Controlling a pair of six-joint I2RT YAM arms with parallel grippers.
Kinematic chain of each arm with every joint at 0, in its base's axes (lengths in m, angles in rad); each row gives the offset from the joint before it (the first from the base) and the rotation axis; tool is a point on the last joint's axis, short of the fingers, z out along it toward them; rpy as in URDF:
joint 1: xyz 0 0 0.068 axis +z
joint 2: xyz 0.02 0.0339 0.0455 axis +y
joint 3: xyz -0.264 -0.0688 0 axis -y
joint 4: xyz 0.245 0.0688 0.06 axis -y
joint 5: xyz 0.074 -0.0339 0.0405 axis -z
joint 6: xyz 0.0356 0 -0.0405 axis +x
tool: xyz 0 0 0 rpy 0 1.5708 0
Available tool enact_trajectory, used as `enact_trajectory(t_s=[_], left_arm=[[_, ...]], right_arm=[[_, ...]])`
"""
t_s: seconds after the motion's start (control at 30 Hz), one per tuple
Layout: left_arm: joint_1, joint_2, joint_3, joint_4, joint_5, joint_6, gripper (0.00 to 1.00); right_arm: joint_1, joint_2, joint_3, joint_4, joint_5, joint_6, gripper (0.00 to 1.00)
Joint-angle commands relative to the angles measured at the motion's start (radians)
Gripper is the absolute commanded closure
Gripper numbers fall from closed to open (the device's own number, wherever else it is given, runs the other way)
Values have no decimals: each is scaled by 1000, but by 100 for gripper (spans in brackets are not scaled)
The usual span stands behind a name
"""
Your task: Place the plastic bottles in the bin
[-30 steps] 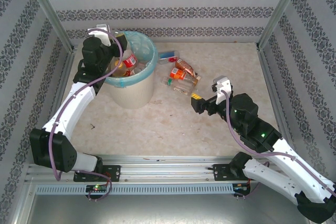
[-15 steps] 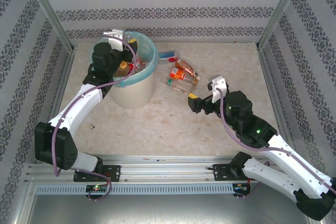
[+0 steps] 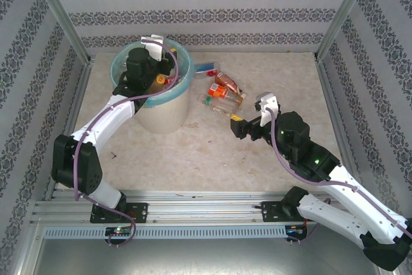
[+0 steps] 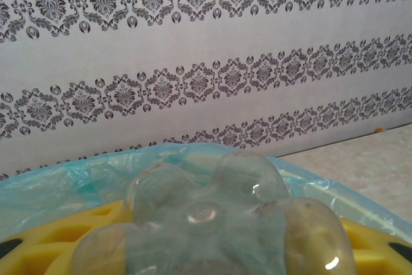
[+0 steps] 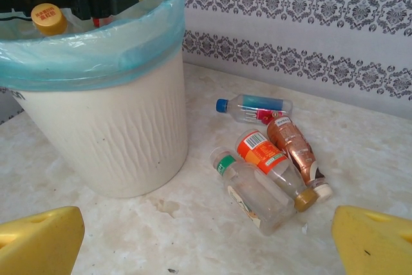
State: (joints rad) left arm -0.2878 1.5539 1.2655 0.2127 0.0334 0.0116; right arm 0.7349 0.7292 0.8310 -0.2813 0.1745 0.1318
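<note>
Change: left gripper [image 4: 212, 256] has swung over bin [image 3: 161, 117], pinching a bottle [image 4: 206, 210]; release due.
Right gripper [image 5: 206, 243]: spread near counter bottles [image 5: 264, 152].

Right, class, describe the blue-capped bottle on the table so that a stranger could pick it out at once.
Find the cream bin with the turquoise liner. Beside it four bottles lie on the table; take the rearmost bottle, nearest the patterned wall. It alone has a blue cap and blue label.
</note>
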Motion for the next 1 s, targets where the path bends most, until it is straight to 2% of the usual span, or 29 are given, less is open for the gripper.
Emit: enact_trajectory(t_s=[0.0, 0.1, 0.13, 0.23, 0.37, 0.47, 0.57, 0.67, 0.77, 0.97], left_arm=[[-3, -20, -60, -296, 12, 37, 51], [-4, -109, -51, -276, 65, 18, 29], [-3, -139, -43, -273, 77, 6, 24], [-3, -218, -3, -272, 101, -23, 19], [-3, -280, 76, -292, 87, -41, 19], [-3, -275, 155, -335, 74, -59, 23], [-3, -208, 263, -417, 64, -63, 32], [-2, -86, 412, -544, 11, -62, 49], [11, 36, 550, -657, -26, -77, 60], [78, 181, 671, -749, -61, -158, 67]], right_arm=[[-11, -5, 6, 6, 1, 18, 2], [-11, 8, 16, 10, -9, 22, 2], [-12, 14, 21, 13, -12, 21, 2], [-12, 37, 46, 9, -21, 18, 2], [-9, 58, 74, 7, -31, 11, 2], [-10, 62, 75, 11, -32, 9, 2], [-10, 59, 70, 11, -30, 11, 2], [-9, 51, 61, 11, -33, 16, 2], [-11, 35, 51, 4, -32, 17, 2], [-12, -13, 31, -19, -29, 25, 2]])
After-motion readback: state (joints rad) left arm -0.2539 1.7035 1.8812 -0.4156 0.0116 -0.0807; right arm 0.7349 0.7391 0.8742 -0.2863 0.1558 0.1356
